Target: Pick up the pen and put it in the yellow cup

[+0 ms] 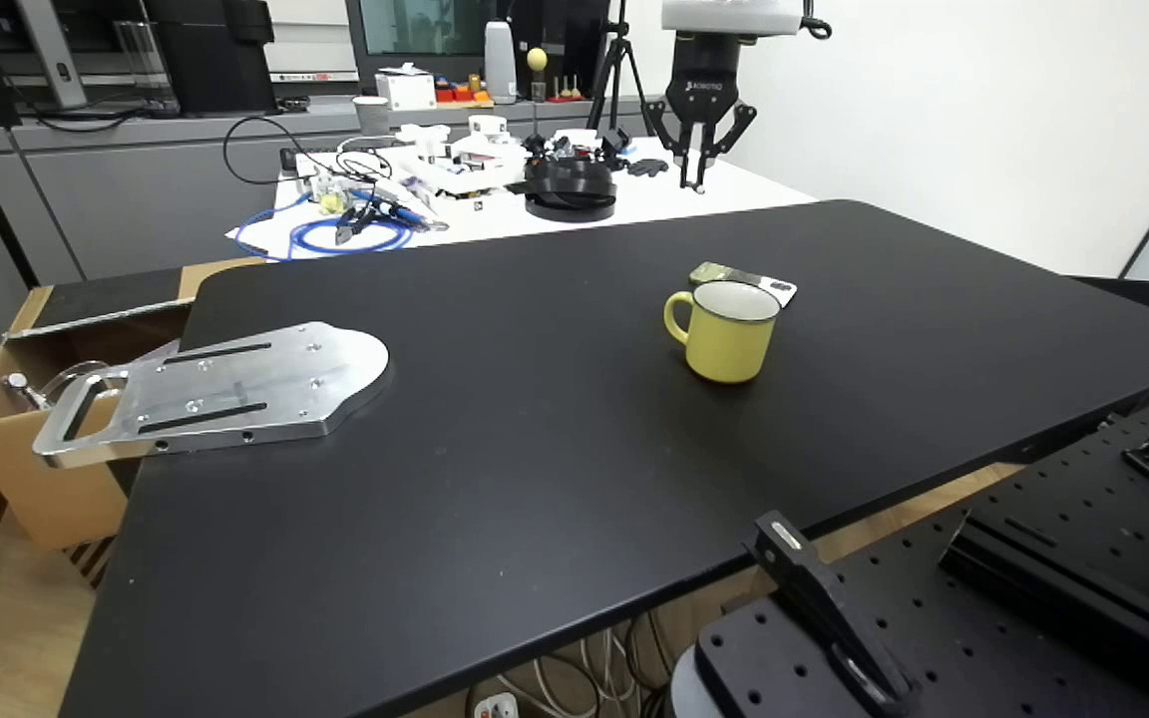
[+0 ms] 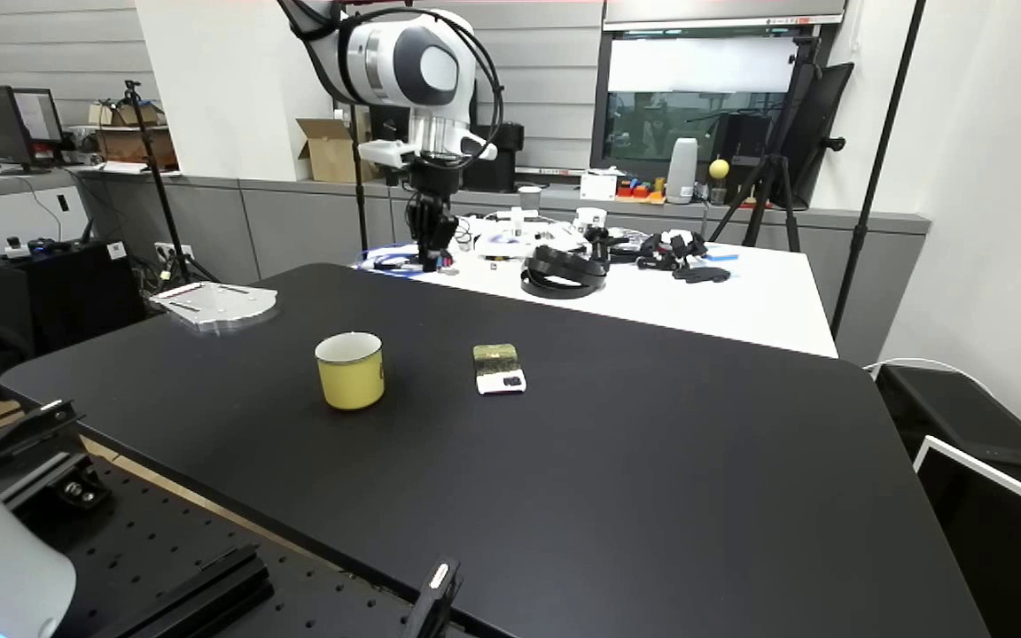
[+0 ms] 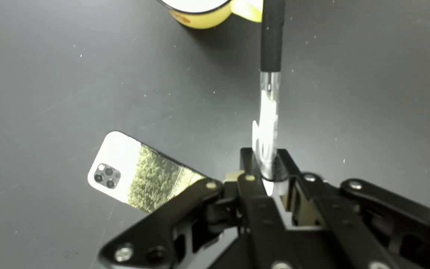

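One slim black-and-clear pen (image 3: 269,89), clamped in our black gripper (image 3: 266,164), points to wrist-view twelve o'clock; round yellow mug (image 3: 203,21) at eleven.

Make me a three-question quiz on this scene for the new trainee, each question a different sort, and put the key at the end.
1. Open: In the wrist view, what is the gripper shut on?

2. True or false: The yellow cup stands upright on the black table.

3. Multiple choice: Where is the handle end of the metal plate?
A. Against the yellow cup
B. Out past the black table's edge
C. On top of the phone

Key
1. The pen; it is not in the yellow cup yet.
2. True.
3. B.
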Robot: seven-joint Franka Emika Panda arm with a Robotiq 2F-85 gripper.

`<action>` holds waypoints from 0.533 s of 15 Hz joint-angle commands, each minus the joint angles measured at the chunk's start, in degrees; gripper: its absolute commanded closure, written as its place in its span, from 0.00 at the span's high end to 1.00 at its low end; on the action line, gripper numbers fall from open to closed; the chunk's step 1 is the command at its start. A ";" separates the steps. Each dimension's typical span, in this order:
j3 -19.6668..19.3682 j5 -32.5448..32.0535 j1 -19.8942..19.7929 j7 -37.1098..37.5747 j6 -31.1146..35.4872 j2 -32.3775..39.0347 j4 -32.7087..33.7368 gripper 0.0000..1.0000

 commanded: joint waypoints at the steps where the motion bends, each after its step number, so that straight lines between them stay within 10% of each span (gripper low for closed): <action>1: 2.01 1.01 -2.16 -0.41 -8.29 -2.34 -0.07 0.04; 8: 3.19 5.90 -6.13 -3.68 -27.88 0.46 3.76 0.04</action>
